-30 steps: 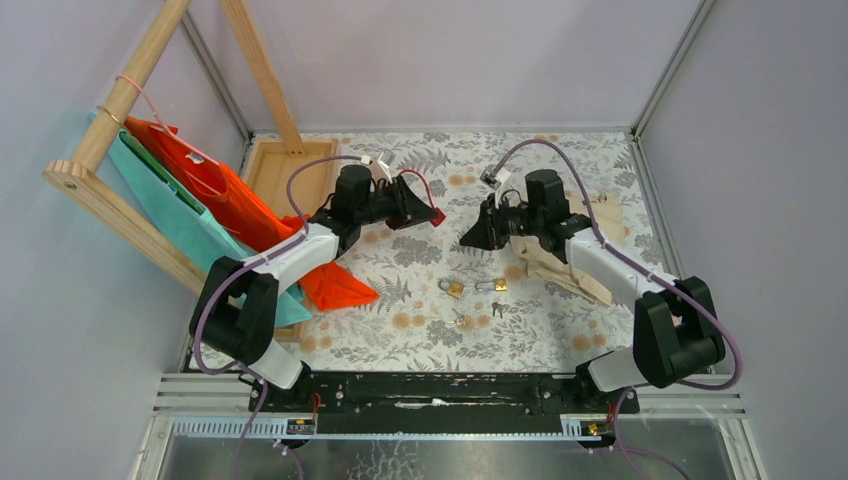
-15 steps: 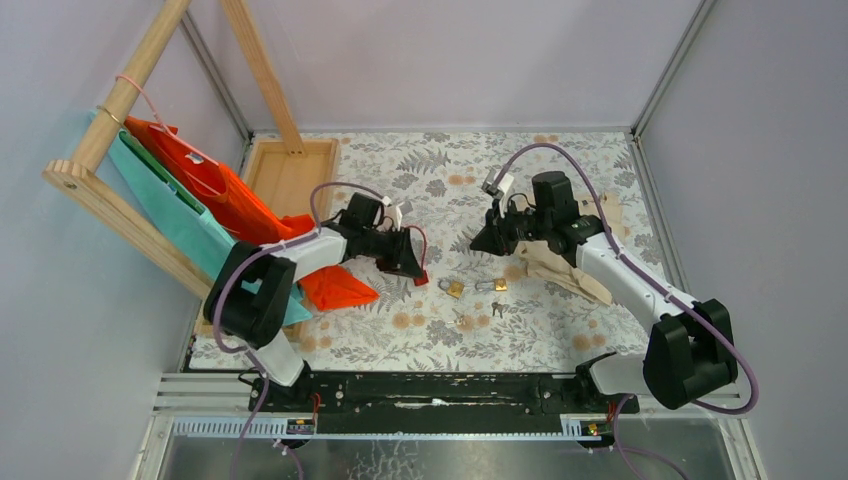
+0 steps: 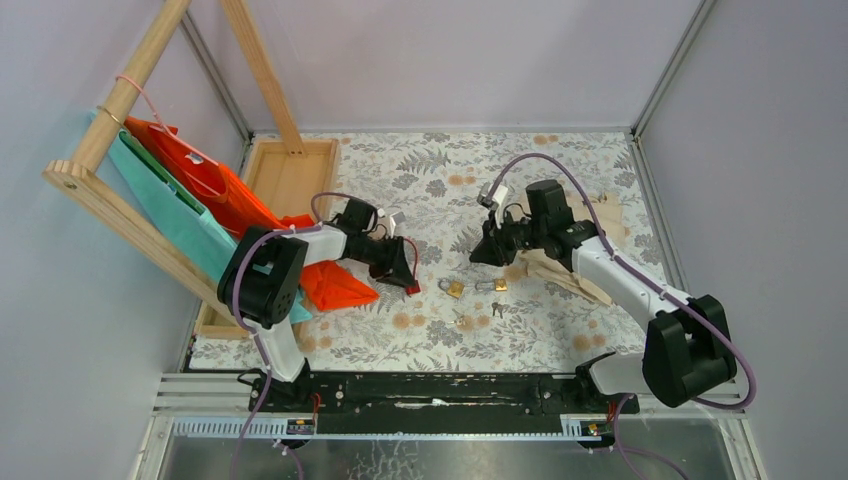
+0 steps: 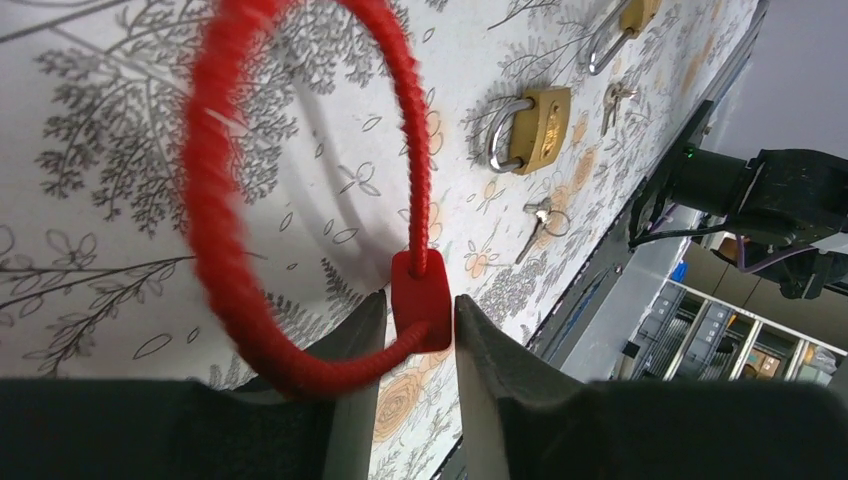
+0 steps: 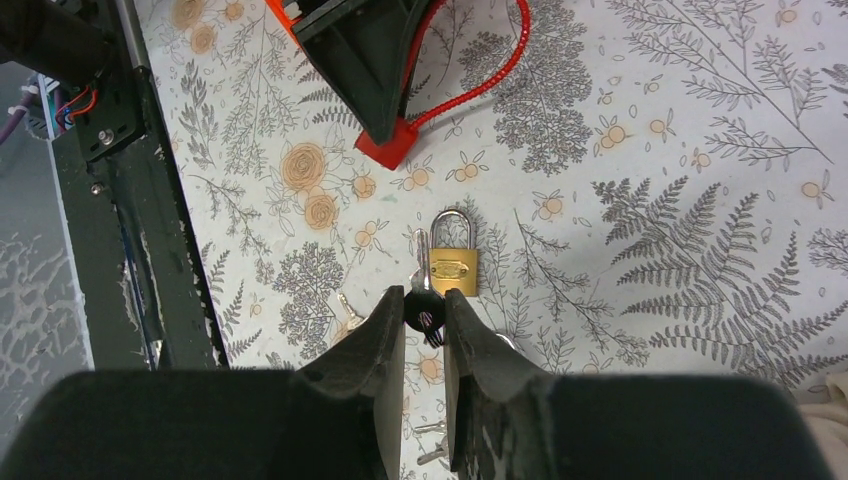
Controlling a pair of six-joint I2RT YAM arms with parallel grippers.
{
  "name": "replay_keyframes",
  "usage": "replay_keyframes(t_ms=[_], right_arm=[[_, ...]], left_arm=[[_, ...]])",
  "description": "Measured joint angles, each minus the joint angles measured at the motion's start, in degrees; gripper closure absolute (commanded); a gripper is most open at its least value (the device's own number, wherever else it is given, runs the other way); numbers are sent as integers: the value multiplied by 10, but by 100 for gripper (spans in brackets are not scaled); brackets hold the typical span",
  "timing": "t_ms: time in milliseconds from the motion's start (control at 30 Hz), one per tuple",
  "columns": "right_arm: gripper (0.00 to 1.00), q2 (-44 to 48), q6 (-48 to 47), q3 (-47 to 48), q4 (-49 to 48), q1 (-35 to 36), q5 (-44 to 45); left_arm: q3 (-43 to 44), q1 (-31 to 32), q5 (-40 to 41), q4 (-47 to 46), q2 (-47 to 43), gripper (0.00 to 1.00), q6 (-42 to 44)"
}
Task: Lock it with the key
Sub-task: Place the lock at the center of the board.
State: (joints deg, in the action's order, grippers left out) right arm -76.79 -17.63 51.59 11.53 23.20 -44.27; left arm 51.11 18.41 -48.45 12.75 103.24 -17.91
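Note:
The lock is a small red body (image 4: 420, 300) with a long thin red cable shackle (image 4: 215, 200) looped above it. My left gripper (image 4: 418, 318) is opening around the red body, low over the floral table. In the top view the left gripper (image 3: 405, 275) has the lock (image 3: 412, 289) left of centre. My right gripper (image 5: 425, 312) is shut on a key with a black head (image 5: 424, 308), its blade pointing away. In the top view the right gripper (image 3: 476, 256) hovers to the right of the lock. The right wrist view shows the red body (image 5: 388, 150) ahead.
Two brass padlocks (image 3: 453, 289) (image 3: 497, 285) and loose keys (image 3: 497, 308) lie between the grippers. One brass padlock (image 5: 453, 265) is just beyond the held key. A wooden tray (image 3: 290, 170), a wooden frame with orange and teal bags (image 3: 170, 200) and a beige cloth (image 3: 560, 265) flank the middle.
My left arm has swung toward the near edge and lowered the red lock close to the table. My right gripper has shifted slightly nearer with the key.

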Motion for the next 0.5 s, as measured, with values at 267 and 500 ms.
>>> replay_keyframes(t_ms=[267, 500], right_arm=[[88, -26, 2, 0, -3, 25, -2], [87, -52, 27, 0, -32, 81, 10]], left_arm=[[1, -18, 2, 24, -7, 25, 20], [-5, -26, 36, 51, -55, 22, 55]])
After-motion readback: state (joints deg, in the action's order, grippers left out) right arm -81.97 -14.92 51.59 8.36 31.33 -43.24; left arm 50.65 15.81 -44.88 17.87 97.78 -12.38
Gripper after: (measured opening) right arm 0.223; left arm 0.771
